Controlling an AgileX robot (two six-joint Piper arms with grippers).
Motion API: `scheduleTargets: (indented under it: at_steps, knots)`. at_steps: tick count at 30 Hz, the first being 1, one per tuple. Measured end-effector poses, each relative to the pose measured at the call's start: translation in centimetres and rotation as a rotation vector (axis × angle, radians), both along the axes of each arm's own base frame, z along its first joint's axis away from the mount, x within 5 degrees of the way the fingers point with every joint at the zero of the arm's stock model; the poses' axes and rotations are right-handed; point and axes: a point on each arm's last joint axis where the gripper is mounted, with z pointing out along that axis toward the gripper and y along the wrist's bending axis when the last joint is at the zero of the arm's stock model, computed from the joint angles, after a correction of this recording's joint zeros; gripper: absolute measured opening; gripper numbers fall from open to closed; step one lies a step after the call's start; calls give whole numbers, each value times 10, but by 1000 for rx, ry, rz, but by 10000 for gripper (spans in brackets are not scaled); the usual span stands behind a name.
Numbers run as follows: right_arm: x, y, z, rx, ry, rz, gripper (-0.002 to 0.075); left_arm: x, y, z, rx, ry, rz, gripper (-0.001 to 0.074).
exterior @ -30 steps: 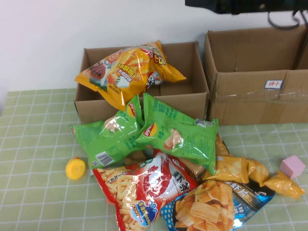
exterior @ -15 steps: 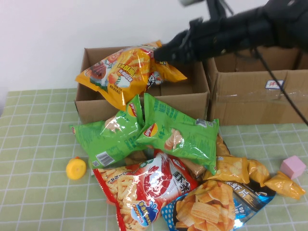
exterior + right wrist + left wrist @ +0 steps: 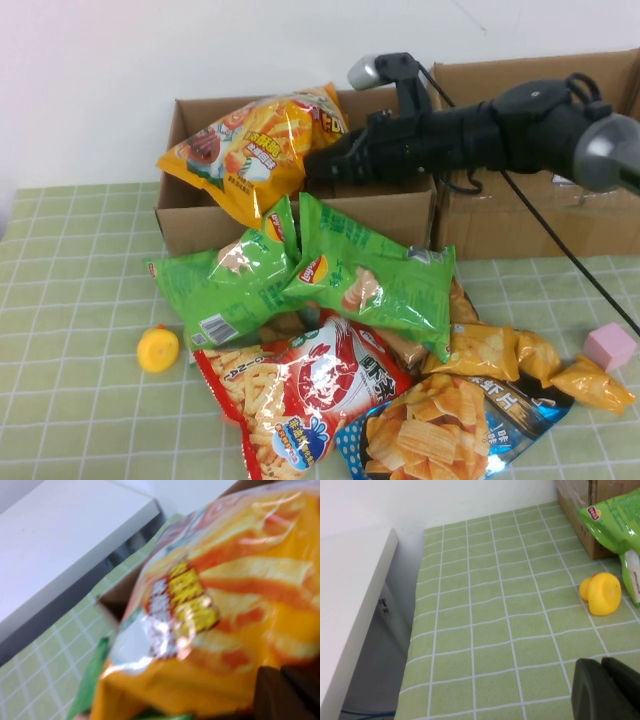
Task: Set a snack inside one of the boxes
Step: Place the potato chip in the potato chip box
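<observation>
Reaching across from the right side, the right gripper (image 3: 318, 166) sits at the lower edge of the orange chip bag (image 3: 262, 148), which lies tilted across the rim of the left cardboard box (image 3: 190, 225), partly inside and partly overhanging its front-left corner. Whether its jaws are parted or closed on the bag cannot be told from either view; the right wrist view shows the bag's printed face filling most of the field at close range. The left gripper (image 3: 607, 690) is parked low over the green checked tablecloth (image 3: 490, 630), near a yellow duck toy (image 3: 601, 593), and its jaws are closed. Assessment: the bag is not yet seated in the box. To finish well, the right arm should take or push the bag toward the box interior, keeping pressure light so the contents do not crush, and clear the front wall before letting it settle. Risk noted: the overhang could tip the bag onto the green chip bags (image 3: 300, 275) below.
</observation>
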Motion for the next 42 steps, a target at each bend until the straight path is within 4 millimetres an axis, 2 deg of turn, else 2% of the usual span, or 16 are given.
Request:
scheduleTargets:
  at_steps: [5, 11, 17, 21, 24, 28, 32, 36, 42]
  knots:
    - [6, 12, -3, 25, -13, -38, 0, 0, 0, 0, 0, 0, 0, -3]
    - [2, 26, -3, 28, -18, -66, 0, 0, 0, 0, 0, 0, 0, -3]
    - [2, 26, -3, 28, -8, -72, 0, 0, 0, 0, 0, 0, 0, -3]
    - [-6, 33, -4, -77, -67, 4, 0, 0, 0, 0, 0, 0, 0, -3]
    - [-21, 52, -3, -214, -157, 104, 0, 0, 0, 0, 0, 0, 0, -3]
    - [-50, 90, 6, -369, -281, 220, 0, 0, 0, 0, 0, 0, 0, -3]
    - [-71, 119, 7, -400, -321, 250, 0, 0, 0, 0, 0, 0, 0, -3]
    - [-74, 129, 11, -388, -372, 210, 0, 0, 0, 0, 0, 0, 0, -3]
    - [-59, 124, 18, -340, -412, 51, 0, 0, 0, 0, 0, 0, 0, -3]
